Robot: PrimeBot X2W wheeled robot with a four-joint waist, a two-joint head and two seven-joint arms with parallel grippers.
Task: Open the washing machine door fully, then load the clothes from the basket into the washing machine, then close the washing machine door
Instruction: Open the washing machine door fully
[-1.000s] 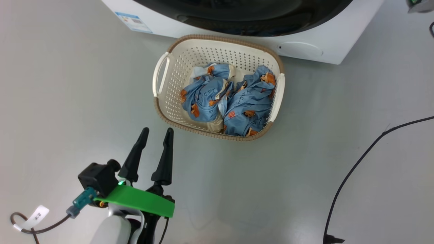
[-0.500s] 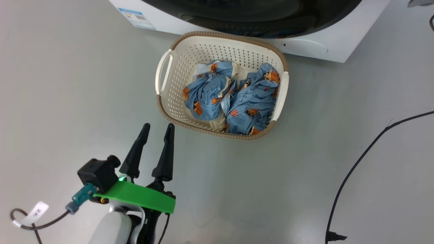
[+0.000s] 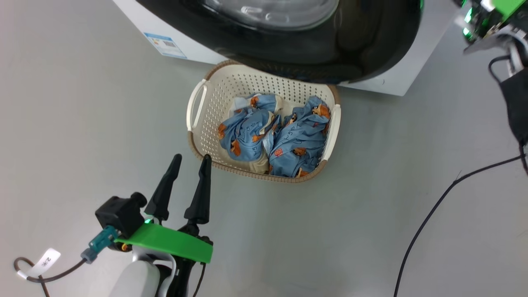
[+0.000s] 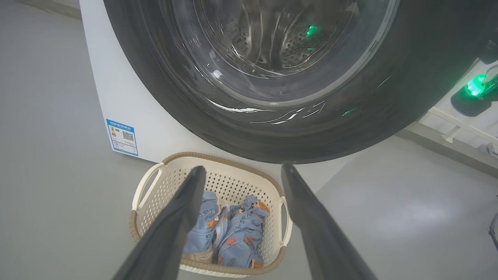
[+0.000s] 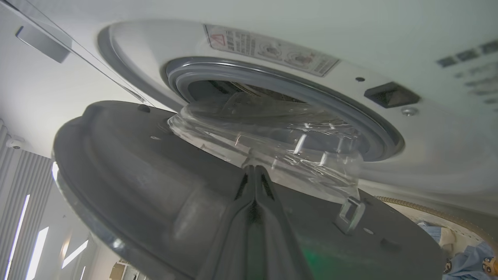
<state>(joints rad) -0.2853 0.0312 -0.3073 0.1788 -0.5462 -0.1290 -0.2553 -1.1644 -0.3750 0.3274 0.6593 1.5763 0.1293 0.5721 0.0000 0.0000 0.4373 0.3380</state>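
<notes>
The washing machine door [image 3: 313,53], glossy black with a glass porthole, stands partly open from the white washing machine [image 3: 387,82] and overhangs the far rim of the basket [image 3: 194,107]. The clothes [image 3: 272,136], blue with orange bears, lie bunched in the basket. My left gripper [image 3: 192,156] hovers open over the floor near the basket's front left corner, and in the left wrist view its fingers [image 4: 183,210] frame the clothes [image 4: 233,237]. My right gripper [image 5: 255,168] is shut, its tips against the door's grey inner face [image 5: 148,175] beneath the glass bulge [image 5: 272,144]. The grey seal [image 5: 311,93] rings the drum opening.
A black cable [image 3: 433,206] runs across the grey floor at the right. My right arm's wrist with green parts [image 3: 486,16] sits at the upper right beside the machine. A blue label [image 3: 165,45] marks the machine's lower front.
The door has swung further out and now overhangs the basket's far rim. My right wrist has come into view at the upper right. The head camera shifted. My left gripper stays put.
</notes>
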